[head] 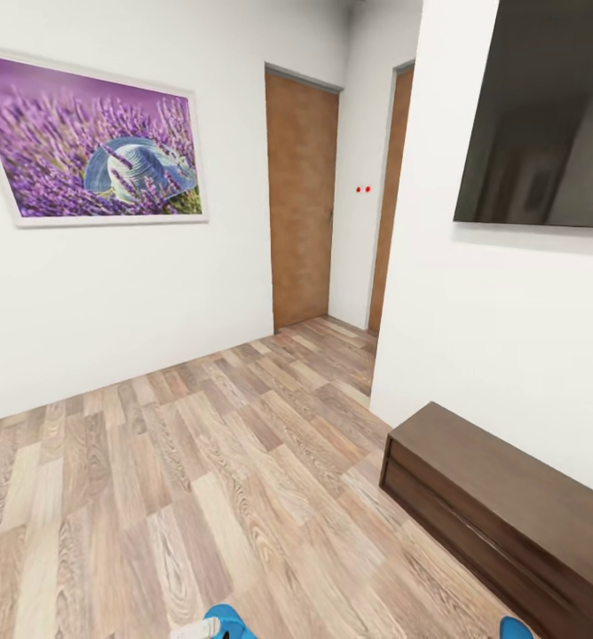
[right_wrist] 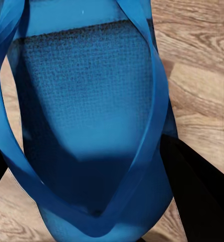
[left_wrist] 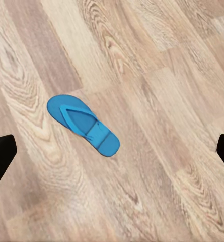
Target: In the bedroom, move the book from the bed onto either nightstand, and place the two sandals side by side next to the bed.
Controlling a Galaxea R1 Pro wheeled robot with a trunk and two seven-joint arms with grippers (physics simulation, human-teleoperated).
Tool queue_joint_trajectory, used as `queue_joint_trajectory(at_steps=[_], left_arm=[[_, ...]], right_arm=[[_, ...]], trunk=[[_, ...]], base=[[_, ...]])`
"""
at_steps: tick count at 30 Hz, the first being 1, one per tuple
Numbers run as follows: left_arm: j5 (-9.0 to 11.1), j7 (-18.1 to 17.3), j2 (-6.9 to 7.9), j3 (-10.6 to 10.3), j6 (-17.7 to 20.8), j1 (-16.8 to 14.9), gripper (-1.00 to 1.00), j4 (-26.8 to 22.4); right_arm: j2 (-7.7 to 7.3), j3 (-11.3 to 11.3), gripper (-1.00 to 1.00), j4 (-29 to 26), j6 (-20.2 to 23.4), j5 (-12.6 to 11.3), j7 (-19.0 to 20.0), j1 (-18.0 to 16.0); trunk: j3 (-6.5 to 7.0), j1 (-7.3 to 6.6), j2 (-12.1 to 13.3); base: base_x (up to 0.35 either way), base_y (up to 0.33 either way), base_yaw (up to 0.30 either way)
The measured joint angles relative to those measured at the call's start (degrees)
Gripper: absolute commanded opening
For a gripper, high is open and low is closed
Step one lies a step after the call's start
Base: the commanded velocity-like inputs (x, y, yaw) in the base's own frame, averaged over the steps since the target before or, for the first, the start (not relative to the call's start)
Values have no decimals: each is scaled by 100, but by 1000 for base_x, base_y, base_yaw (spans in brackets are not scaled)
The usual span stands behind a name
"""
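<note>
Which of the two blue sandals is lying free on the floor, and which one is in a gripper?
The sandal under the open left gripper lies free on the wood floor. The other sandal sits between the right gripper's fingers.

The room is bright and evenly lit, with no strong shadows on the floor [head: 199, 461]. The dark screen [head: 545, 115] carries soft grey reflections. The head view bends lines near its edges. In the right wrist view the sandal [right_wrist: 86, 116] looks close and grainy, shaded below.
</note>
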Motion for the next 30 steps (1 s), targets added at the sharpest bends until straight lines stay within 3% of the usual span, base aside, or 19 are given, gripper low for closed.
queue_joint_trajectory(at_steps=[30], left_arm=[[-1, 0, 0, 0, 0, 0, 100, 0]], right_arm=[[0, -1, -100, 0, -2, 0, -11, -1]], trunk=[[93, -1, 0]], base=[[9, 0, -280]])
